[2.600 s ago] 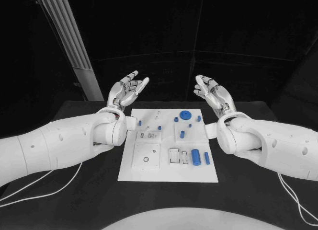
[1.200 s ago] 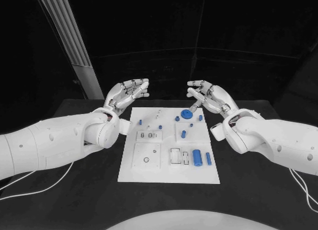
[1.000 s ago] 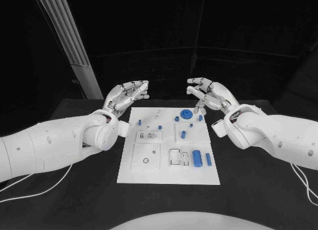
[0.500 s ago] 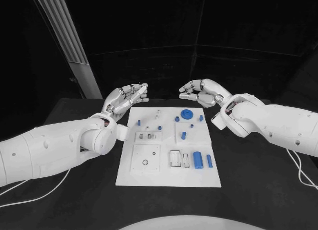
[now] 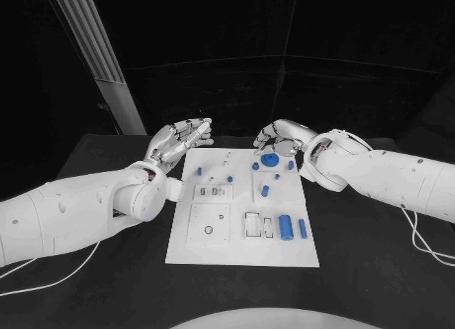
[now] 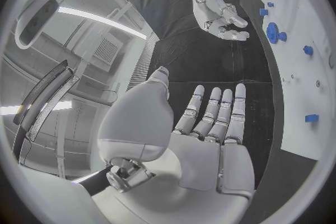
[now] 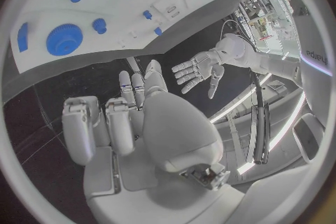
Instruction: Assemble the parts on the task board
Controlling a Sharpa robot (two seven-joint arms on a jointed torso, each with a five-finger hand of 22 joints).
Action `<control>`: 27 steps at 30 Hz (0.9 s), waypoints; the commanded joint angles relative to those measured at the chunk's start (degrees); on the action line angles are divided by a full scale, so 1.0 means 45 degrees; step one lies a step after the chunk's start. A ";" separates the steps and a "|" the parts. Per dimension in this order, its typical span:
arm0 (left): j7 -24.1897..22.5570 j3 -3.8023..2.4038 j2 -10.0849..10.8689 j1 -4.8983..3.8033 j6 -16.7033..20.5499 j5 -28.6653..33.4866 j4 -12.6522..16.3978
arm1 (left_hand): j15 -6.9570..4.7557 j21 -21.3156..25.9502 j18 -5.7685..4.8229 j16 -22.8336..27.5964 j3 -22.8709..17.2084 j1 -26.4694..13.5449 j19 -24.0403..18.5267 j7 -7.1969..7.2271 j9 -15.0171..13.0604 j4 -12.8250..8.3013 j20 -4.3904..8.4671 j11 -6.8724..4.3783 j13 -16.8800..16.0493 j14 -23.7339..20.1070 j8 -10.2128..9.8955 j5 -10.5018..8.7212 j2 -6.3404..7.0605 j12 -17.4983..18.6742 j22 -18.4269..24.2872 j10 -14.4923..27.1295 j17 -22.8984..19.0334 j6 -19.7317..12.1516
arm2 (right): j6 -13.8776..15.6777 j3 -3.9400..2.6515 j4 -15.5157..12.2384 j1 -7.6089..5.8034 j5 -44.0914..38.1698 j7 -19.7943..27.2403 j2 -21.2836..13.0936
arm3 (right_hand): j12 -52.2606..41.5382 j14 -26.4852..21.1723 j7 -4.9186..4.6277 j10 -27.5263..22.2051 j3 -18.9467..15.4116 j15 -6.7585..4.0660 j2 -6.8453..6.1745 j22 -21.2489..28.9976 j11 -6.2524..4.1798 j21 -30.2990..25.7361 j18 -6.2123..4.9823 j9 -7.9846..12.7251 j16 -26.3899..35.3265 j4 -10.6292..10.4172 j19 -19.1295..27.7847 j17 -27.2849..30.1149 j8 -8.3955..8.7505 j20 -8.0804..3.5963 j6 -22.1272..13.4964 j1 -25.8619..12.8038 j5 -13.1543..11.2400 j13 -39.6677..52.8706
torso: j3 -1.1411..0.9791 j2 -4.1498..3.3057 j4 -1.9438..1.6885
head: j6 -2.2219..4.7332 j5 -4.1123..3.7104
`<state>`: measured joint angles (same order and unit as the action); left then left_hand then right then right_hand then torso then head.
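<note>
The white task board (image 5: 238,248) lies in the middle of the black table with blue parts on it. A blue gear (image 5: 270,161) sits near its far edge, and a blue cylinder (image 5: 284,224) with a thinner blue pin (image 5: 301,228) lies near the right side. My right hand (image 5: 280,138) hovers palm down just beyond the gear, fingers bent and apart, holding nothing. My left hand (image 5: 180,141) is raised off the board's far left corner, fingers stretched out and empty. The right wrist view has the gear (image 7: 64,39) ahead of the bent fingers (image 7: 119,123).
Small blue pegs (image 5: 264,191) and white sockets (image 5: 249,224) dot the board. A pale post (image 5: 99,62) rises behind the table at the far left. Bare black table (image 5: 366,233) lies on both sides of the board.
My right hand has turned palm down, bent its fingers and dropped towards the blue gear. The left hand has stayed about where it was, still spread.
</note>
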<state>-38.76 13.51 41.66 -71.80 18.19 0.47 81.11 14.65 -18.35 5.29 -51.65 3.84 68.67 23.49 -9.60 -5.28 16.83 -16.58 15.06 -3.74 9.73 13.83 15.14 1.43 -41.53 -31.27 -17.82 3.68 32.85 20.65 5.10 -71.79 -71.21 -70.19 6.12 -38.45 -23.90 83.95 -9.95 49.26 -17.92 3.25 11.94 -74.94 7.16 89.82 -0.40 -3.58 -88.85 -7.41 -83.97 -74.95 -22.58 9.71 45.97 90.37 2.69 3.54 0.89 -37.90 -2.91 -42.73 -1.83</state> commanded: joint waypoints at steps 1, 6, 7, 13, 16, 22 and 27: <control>-0.3467 -0.0010 0.0014 -0.0048 -0.0176 -0.0032 0.0060 | 0.0006 0.0026 0.0057 0.0043 -0.0080 -0.0013 -0.0047 -0.1578 0.0013 0.0009 -0.0002 -0.0011 0.0015 -0.0055 0.0049 0.0004 -0.0159 0.0078 0.0010 0.0050 0.0001 -0.0086 | 0.0028 -0.0011 0.0136 -0.0021 -0.2242 -0.1434 0.0192 | 0.0271 0.1027 0.0026 0.0185 0.0005 -0.0069 -0.0025 -0.3347 -0.0017 0.0040 0.0088 -0.0004 -0.0087 0.0070 -0.1339 -0.1603 0.0302 -0.0121 0.0163 0.0281 0.0002 -0.0012 | -0.0001 -0.0162 -0.0053 | -0.0001 0.0019; -0.3445 -0.0010 0.0021 -0.0086 -0.0178 -0.0032 0.0096 | 0.0008 0.0027 0.0055 0.0045 -0.0081 -0.0013 -0.0050 -0.1580 0.0015 0.0009 -0.0002 -0.0009 0.0014 -0.0065 0.0062 0.0008 -0.0179 0.0081 0.0013 0.0056 0.0002 -0.0104 | -0.0114 -0.0010 0.0357 -0.0017 -0.3276 -0.1832 0.0544 | 0.0662 0.1045 0.0071 0.0312 0.0012 -0.0089 -0.0043 -0.3347 -0.0063 0.0040 0.0088 -0.0008 -0.0099 0.0064 -0.1339 -0.1704 0.0720 -0.0141 0.0296 0.0581 0.0003 -0.0013 | 0.0006 -0.0238 -0.0070 | -0.0004 -0.0003; -0.3439 -0.0010 0.0021 -0.0091 -0.0178 -0.0032 0.0100 | 0.0009 0.0027 0.0053 0.0046 -0.0082 -0.0011 -0.0053 -0.1580 0.0016 0.0007 -0.0002 -0.0008 0.0014 -0.0071 0.0072 0.0010 -0.0193 0.0082 0.0015 0.0061 0.0002 -0.0116 | -0.0157 -0.0010 0.0398 -0.0016 -0.3412 -0.1896 0.0605 | 0.0760 0.1050 0.0074 0.0323 0.0022 -0.0092 -0.0029 -0.3347 -0.0068 0.0040 0.0088 -0.0009 -0.0102 0.0060 -0.1339 -0.1728 0.0816 -0.0146 0.0319 0.0652 0.0003 -0.0013 | 0.0007 -0.0246 -0.0070 | -0.0004 -0.0003; -0.3419 -0.0011 0.0007 -0.0116 -0.0197 -0.0032 0.0105 | 0.0010 0.0028 0.0051 0.0048 -0.0082 -0.0009 -0.0056 -0.1582 0.0017 0.0006 -0.0002 -0.0007 0.0014 -0.0080 0.0082 0.0013 -0.0206 0.0084 0.0017 0.0066 0.0003 -0.0129 | -0.0558 -0.0009 0.0709 -0.0010 -0.4389 -0.2383 0.1021 | 0.1196 0.1058 0.0117 0.0294 0.0025 -0.0113 -0.0030 -0.3347 -0.0113 0.0040 0.0088 -0.0005 -0.0105 0.0025 -0.1339 -0.1763 0.1262 -0.0167 0.0326 0.0912 0.0000 -0.0013 | 0.0013 -0.0254 -0.0091 | -0.0035 -0.0014; -0.3410 -0.0011 0.0006 -0.0125 -0.0201 -0.0032 0.0104 | 0.0010 0.0028 0.0051 0.0048 -0.0082 -0.0009 -0.0056 -0.1582 0.0017 0.0006 -0.0002 -0.0007 0.0014 -0.0080 0.0082 0.0013 -0.0206 0.0084 0.0017 0.0066 0.0003 -0.0129 | -0.0774 -0.0008 0.0835 -0.0006 -0.4648 -0.2551 0.1166 | 0.1307 0.1054 0.0131 0.0291 0.0001 -0.0128 -0.0051 -0.3347 -0.0130 0.0040 0.0088 -0.0006 -0.0102 -0.0016 -0.1339 -0.1741 0.1400 -0.0178 0.0299 0.0930 0.0001 -0.0008 | 0.0014 -0.0242 -0.0084 | -0.0053 0.0002; -0.3438 -0.0011 0.0007 -0.0137 -0.0195 -0.0032 0.0025 | 0.0014 0.0028 0.0047 0.0050 -0.0084 -0.0002 -0.0061 -0.1583 0.0019 0.0003 -0.0002 -0.0005 0.0013 -0.0097 0.0104 0.0020 -0.0233 0.0087 0.0020 0.0076 0.0004 -0.0153 | -0.1208 -0.0006 0.0964 0.0002 -0.4825 -0.2856 0.1313 | 0.1383 0.1048 0.0126 0.0317 -0.0026 -0.0135 -0.0070 -0.3347 -0.0133 0.0040 0.0088 -0.0010 -0.0099 -0.0065 -0.1339 -0.1711 0.1507 -0.0187 0.0296 0.0922 0.0001 -0.0002 | 0.0015 -0.0228 -0.0057 | -0.0174 0.0039; -0.3444 -0.0011 0.0014 -0.0140 -0.0190 -0.0032 -0.0012 | 0.0014 0.0028 0.0047 0.0050 -0.0084 -0.0002 -0.0061 -0.1583 0.0019 0.0003 -0.0002 -0.0005 0.0013 -0.0097 0.0104 0.0020 -0.0233 0.0087 0.0020 0.0076 0.0004 -0.0153 | -0.1574 -0.0004 0.1037 0.0009 -0.4859 -0.3087 0.1390 | 0.1425 0.1049 0.0129 0.0347 -0.0046 -0.0139 -0.0089 -0.3347 -0.0139 0.0040 0.0088 -0.0011 -0.0098 -0.0095 -0.1339 -0.1712 0.1578 -0.0191 0.0286 0.0918 0.0000 0.0002 | 0.0017 -0.0231 -0.0060 | -0.0193 0.0003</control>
<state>-38.76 13.50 41.72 -72.29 17.99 0.47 81.10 14.65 -18.35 5.29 -51.65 3.84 68.66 23.50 -9.60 -5.28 16.83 -16.58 15.05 -3.75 9.74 14.07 15.14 0.95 -41.53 -31.22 -17.82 3.68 32.43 16.10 5.12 -67.20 -71.08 -90.36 -5.84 -32.28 -17.88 84.15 -9.60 50.48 -18.06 3.05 11.63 -74.93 6.76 89.82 -0.41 -3.59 -89.08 -7.56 -83.96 -74.93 -15.68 9.29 47.25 93.95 2.68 3.55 0.96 -38.95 -3.22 -43.56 -1.69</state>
